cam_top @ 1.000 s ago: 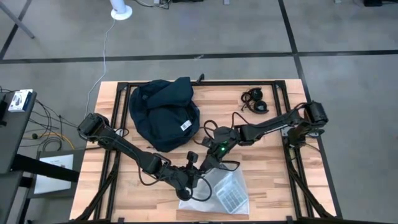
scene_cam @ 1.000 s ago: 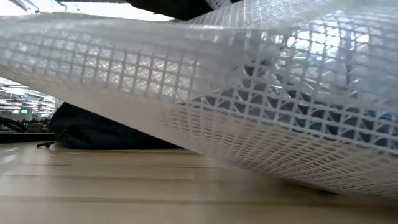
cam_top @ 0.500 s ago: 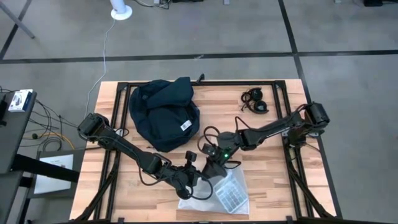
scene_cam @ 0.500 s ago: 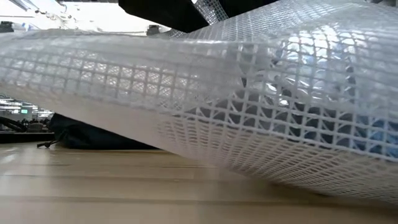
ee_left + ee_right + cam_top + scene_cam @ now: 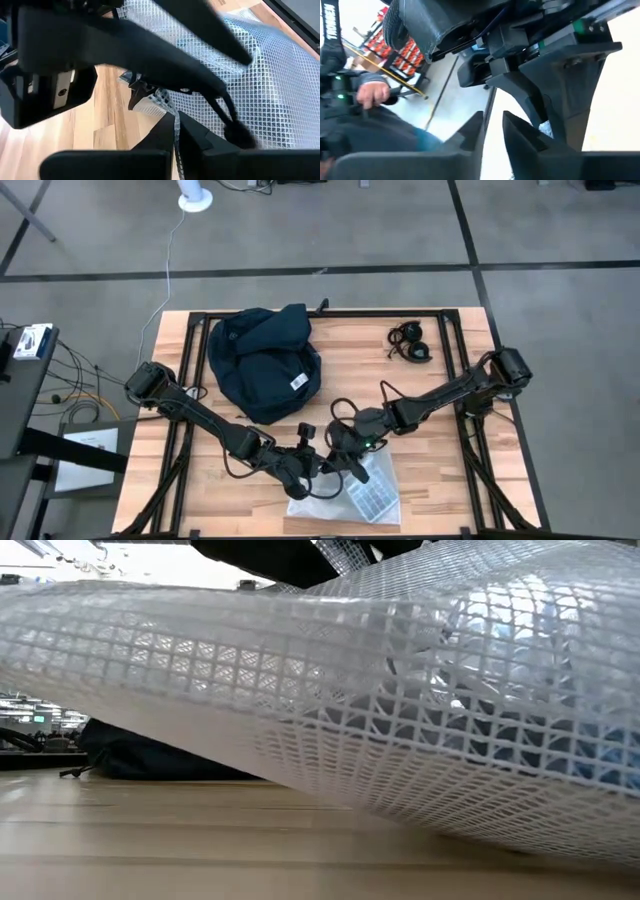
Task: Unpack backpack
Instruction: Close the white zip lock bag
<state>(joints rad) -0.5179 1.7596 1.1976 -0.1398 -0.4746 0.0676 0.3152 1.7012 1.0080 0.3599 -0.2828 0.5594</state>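
The dark navy backpack [image 5: 262,365] lies slumped on the table's far left part, untouched. A clear white mesh pouch [image 5: 365,495] with dark things inside lies near the front edge and fills the low view [image 5: 400,710]. My left gripper [image 5: 314,467] is at the pouch's far left corner, shut on it. My right gripper [image 5: 350,462] stands right beside it over the pouch's far edge, fingers [image 5: 520,132] a little apart. Whether the right gripper touches the mesh, I cannot tell. My left gripper pinches an edge of the mesh pouch [image 5: 175,131] between its two fingers, coming from the table's left at a low slant. That end of the pouch is raised off the table, and the rest slopes down onto the wood [image 5: 560,840].
Black headphones with a cable [image 5: 411,344] lie at the far right. The two arms cross close together above the pouch. Bare wood lies between the backpack and the pouch. A person's hand [image 5: 372,94] shows in the room beyond the table.
My right gripper has moved toward the table's near edge and down, from beside the backpack to the pouch's far edge, close to my left gripper. My left gripper has kept its hold on the raised pouch.
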